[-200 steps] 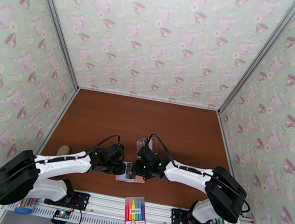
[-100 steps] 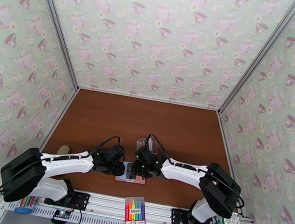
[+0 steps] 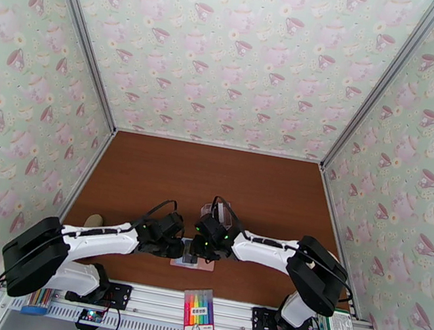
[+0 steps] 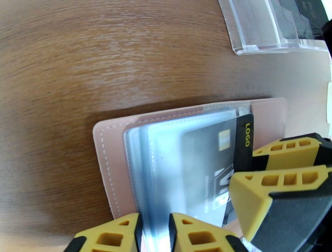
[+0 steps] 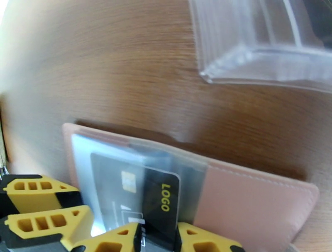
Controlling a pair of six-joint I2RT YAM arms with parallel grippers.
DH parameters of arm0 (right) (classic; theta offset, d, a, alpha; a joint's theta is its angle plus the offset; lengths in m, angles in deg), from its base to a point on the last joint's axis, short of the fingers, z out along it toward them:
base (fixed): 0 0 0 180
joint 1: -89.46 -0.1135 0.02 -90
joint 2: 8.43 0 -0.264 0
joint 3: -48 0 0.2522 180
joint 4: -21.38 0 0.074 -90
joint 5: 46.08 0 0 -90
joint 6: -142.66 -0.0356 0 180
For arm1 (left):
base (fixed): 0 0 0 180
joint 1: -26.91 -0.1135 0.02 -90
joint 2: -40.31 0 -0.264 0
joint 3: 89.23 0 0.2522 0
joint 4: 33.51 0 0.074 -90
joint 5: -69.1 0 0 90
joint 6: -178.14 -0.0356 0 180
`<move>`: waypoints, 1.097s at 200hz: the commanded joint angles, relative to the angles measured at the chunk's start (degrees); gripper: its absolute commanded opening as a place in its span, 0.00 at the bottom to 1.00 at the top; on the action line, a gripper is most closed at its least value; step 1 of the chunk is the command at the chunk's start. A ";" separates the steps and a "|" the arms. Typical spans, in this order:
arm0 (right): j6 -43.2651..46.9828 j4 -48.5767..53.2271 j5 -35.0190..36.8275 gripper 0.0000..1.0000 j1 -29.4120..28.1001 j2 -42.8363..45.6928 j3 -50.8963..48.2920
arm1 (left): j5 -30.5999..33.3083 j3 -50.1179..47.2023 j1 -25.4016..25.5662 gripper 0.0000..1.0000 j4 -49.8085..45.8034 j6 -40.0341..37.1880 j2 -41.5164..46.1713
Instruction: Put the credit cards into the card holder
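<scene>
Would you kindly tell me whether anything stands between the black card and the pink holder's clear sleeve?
Nothing visible does. The credit card, pinched by the right gripper, is already partly under the card holder's clear sleeve; the left gripper sits at the sleeve's edge.

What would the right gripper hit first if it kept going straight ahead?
Most likely the black card at the jaws of the right gripper, pushing it deeper into the pink wallet; depth is hard to judge.

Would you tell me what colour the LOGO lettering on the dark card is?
Yellow, on the black credit card; clearest in the right wrist view.
</scene>
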 commanded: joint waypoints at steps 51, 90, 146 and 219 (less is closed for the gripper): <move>-2.10 -2.00 -1.12 0.23 -1.27 -2.34 2.41 | -1.30 -1.46 0.12 0.27 1.51 0.44 0.38; -3.34 -3.02 -1.51 0.20 -1.35 -2.60 2.18 | -1.65 -1.58 0.18 0.27 1.73 0.54 0.74; -5.13 -5.40 -3.25 0.18 -1.57 -3.42 1.75 | -2.08 -2.08 0.14 0.27 2.55 0.93 1.09; -5.65 -6.24 -4.03 0.18 -1.75 -3.56 1.73 | -2.20 -2.08 0.18 0.27 2.90 0.97 1.01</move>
